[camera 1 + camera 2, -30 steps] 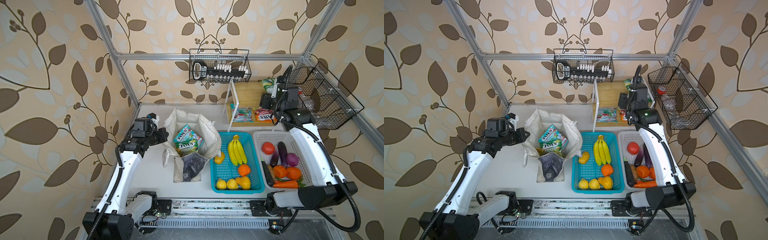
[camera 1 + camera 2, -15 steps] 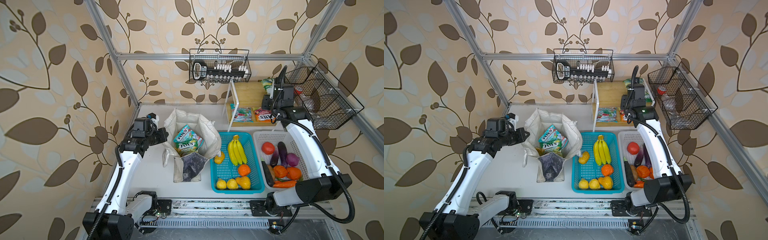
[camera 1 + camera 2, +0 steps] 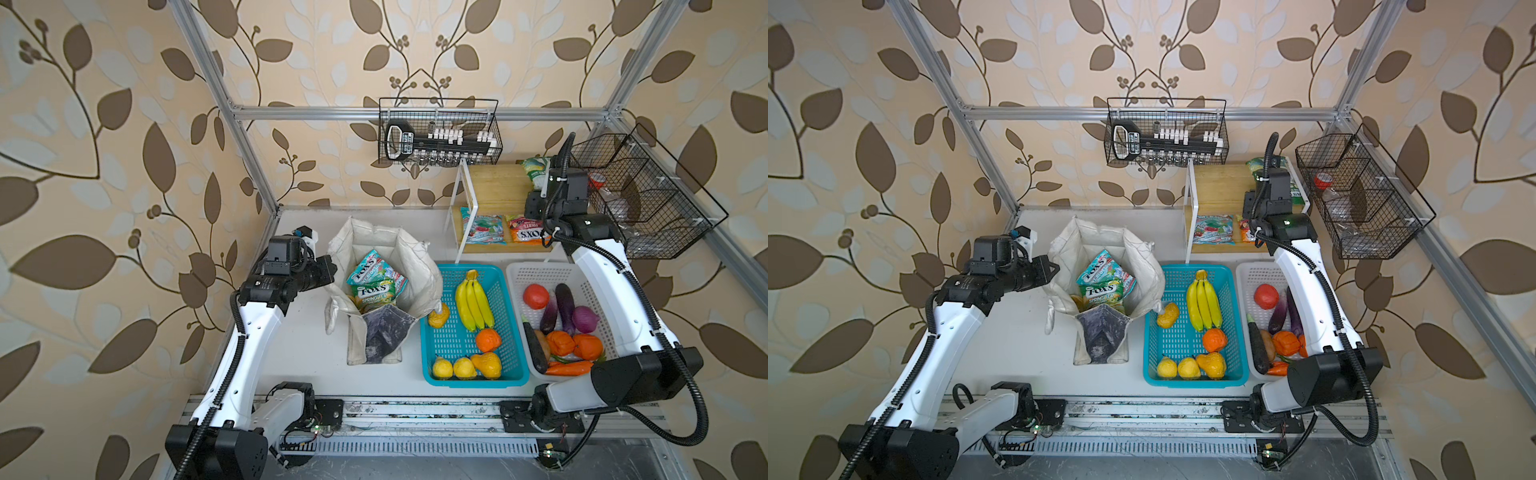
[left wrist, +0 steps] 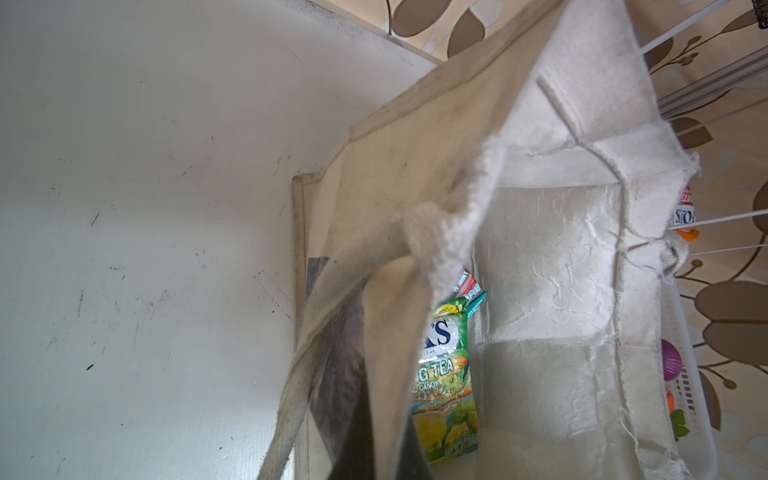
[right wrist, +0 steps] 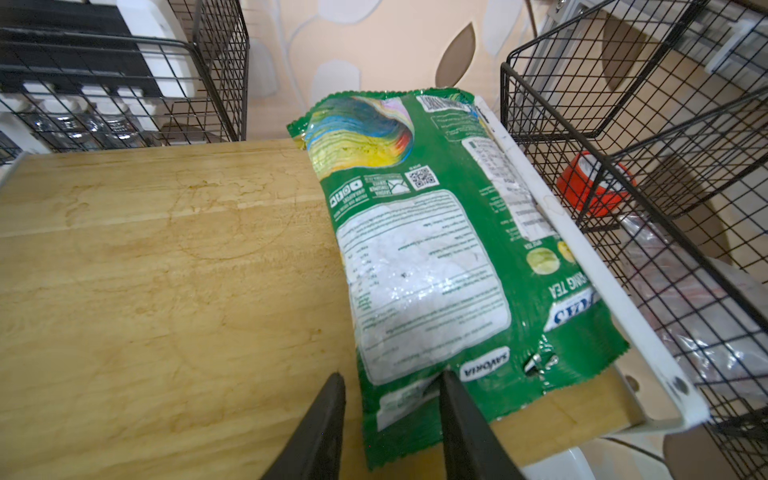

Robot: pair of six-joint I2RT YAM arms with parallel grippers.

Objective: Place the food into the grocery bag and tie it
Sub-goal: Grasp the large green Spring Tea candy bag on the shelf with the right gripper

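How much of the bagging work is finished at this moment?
Done: two snack packets lie in the grocery bag. In hand: left gripper pinches its rim; right gripper straddles the green-white packet, jaws open. Left: banana bunch, yellow pear, teal-red packet, tying.

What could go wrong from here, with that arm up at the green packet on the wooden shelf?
1. The right gripper straddles only a corner of the green-white packet; the glossy film might slip out when lifted.
2. The packet rests against the shelf's white rail, beside the wire basket; it could snag there.
3. The left gripper pinches the rim of the grocery bag; if that slips, the mouth may sag shut.
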